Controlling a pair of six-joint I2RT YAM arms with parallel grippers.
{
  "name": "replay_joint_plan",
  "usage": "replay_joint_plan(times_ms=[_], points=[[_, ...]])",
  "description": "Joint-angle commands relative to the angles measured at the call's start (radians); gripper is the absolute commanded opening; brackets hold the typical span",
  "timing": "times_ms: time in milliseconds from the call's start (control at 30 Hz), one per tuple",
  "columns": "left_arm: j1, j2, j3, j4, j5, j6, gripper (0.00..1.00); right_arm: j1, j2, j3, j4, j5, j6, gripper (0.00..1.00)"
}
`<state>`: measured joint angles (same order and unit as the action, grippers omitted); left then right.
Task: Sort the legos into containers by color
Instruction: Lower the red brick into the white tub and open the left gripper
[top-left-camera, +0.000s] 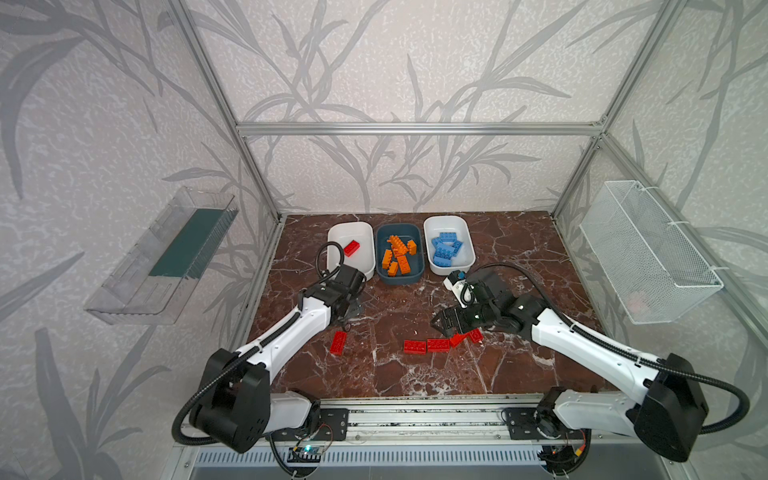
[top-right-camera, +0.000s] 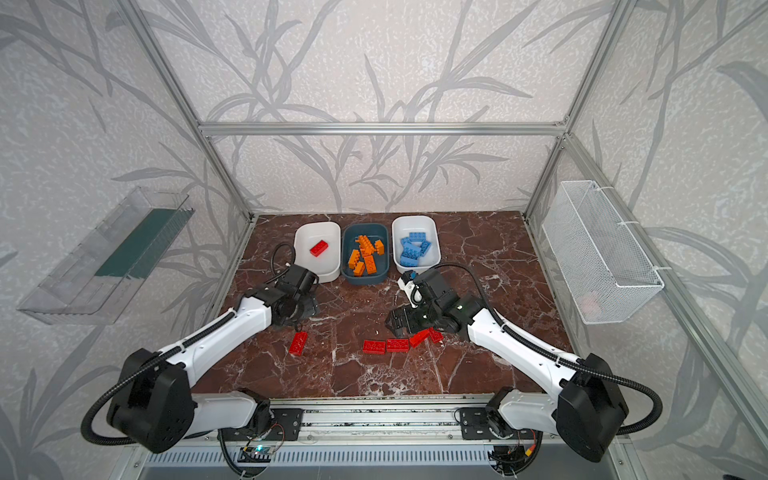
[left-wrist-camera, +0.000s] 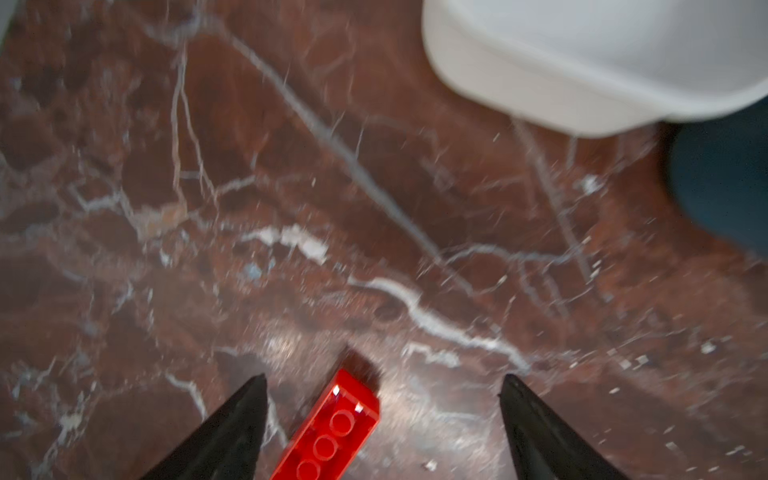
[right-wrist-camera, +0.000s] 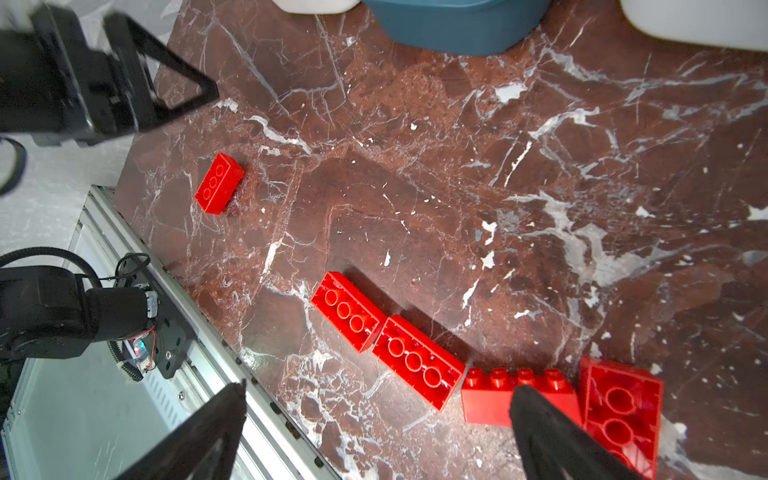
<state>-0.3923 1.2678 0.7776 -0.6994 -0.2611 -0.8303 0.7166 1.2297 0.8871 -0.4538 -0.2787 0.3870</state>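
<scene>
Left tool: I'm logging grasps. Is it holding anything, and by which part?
Nothing is held. The left tool is open; the red brick lies on the table, untouched.

The left arm (top-left-camera: 291, 332) and the right arm (top-left-camera: 582, 345) pair glossy white moulded shells with bulky matte black joint housings (top-left-camera: 232, 399). Ribbed black cable hoses (top-left-camera: 173, 428) loop off each housing. Tiny green lights (top-right-camera: 459, 307) glow near the right wrist. Thin, black, pointed fingers (left-wrist-camera: 224, 432) tip each arm. Black, screw-studded base plates (top-left-camera: 332, 424) sit at 6 o'clock.
</scene>
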Motion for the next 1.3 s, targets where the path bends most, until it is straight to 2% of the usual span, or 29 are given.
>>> replay_joint_plan(times_ms=[0,133,300,400,467,600,667,933,1067,1267], points=[[-0.012,-0.082,-0.085,0.034,-0.026,-0.067,0.86,0.042,-0.052,0.024,-0.044,0.056,0.027,0.99],[-0.02,-0.126,-0.175,0.088,0.043,-0.054,0.86,0.088,-0.084,0.024,-0.074,0.104,0.048,0.99],[-0.02,-0.069,-0.21,0.111,0.087,-0.038,0.86,0.114,-0.139,0.004,-0.089,0.136,0.087,0.99],[-0.021,-0.043,-0.221,0.139,0.126,-0.029,0.81,0.116,-0.164,-0.004,-0.097,0.148,0.1,0.99],[-0.023,-0.039,-0.225,0.144,0.129,-0.029,0.72,0.116,-0.17,-0.001,-0.107,0.152,0.101,0.99],[-0.023,-0.053,-0.225,0.133,0.117,-0.023,0.44,0.116,-0.171,0.002,-0.114,0.158,0.099,0.99],[-0.023,-0.059,-0.218,0.125,0.117,-0.021,0.39,0.116,-0.16,0.007,-0.113,0.159,0.098,0.99],[-0.024,-0.021,-0.18,0.11,0.105,-0.007,0.4,0.116,-0.126,0.017,-0.095,0.154,0.086,0.99],[-0.025,0.021,-0.152,0.108,0.102,-0.001,0.34,0.116,-0.132,0.01,-0.098,0.169,0.079,0.99],[-0.023,0.025,-0.002,0.036,0.054,0.027,0.33,0.116,-0.144,0.005,-0.087,0.196,0.067,0.99]])
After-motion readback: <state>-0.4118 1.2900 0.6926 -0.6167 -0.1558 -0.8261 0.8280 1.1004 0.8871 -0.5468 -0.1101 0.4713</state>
